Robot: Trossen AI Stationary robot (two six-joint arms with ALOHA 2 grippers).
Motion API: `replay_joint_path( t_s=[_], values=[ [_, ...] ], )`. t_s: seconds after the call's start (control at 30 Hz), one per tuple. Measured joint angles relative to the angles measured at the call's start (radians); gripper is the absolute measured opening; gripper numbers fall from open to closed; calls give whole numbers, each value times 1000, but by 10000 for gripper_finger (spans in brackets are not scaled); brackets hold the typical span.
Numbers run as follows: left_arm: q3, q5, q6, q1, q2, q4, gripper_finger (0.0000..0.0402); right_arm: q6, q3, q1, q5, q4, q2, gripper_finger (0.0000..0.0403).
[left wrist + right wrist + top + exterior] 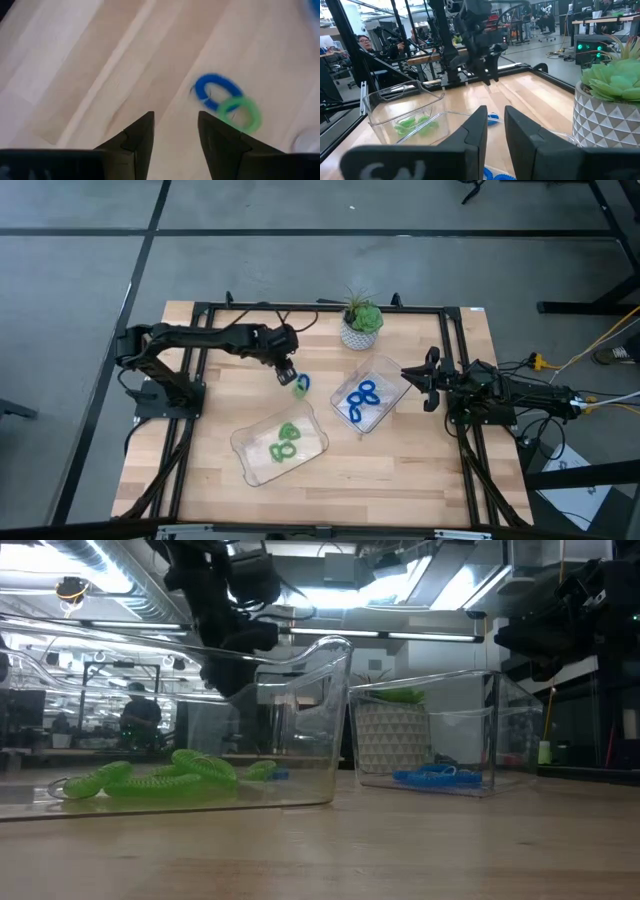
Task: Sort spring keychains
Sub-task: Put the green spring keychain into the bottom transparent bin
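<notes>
The plant (361,321) stands at the table's (400,470) far edge and serves as the marker here. The left gripper (287,372) hangs over bare wood to the plant's left and a little nearer the front, its fingers (140,135) parted with nothing between them. Just beside it, on the side toward the plant, a loose blue keychain (305,383) and a loose green keychain (299,390) lie on the table, touching or overlapping (the left wrist view shows them as two linked rings). In front of the plant and slightly right sits a clear tray (392,373) holding the blue keychains (361,399). Farther forward and to the plant's left is a second clear tray (318,442) with the green keychains (285,442) inside. The right gripper (422,379) waits to the plant's right, near the blue tray's edge, its fingers (470,131) slightly apart and gripping nothing. A person (364,44) sits in the room beyond the table.
</notes>
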Motion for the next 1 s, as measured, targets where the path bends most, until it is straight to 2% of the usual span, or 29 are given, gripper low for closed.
replay_joint_path(
  t_s=[0.07, 0.27, 0.37, 0.57, 0.77, 1.0],
  values=[
    [0, -1, 123, 5, 17, 1, 148, 0, 0, 0, 0, 0, 0, 67],
    [0, 13, 632, 5, 62, 38, 148, 0, 0, 0, 0, 0, 0, 67],
    [0, 58, 786, 12, 88, 76, 148, 0, 0, 0, -1, 0, 0, 67],
    [1, 210, 896, 18, 159, 105, 148, 0, 0, 0, 0, 0, 0, 67],
    [1, 266, 944, 9, 193, 112, 148, 0, 0, 0, 0, 0, 0, 67],
    [1, 281, 944, 6, 192, 118, 148, 0, 0, 0, 0, 0, 0, 67]
  ],
)
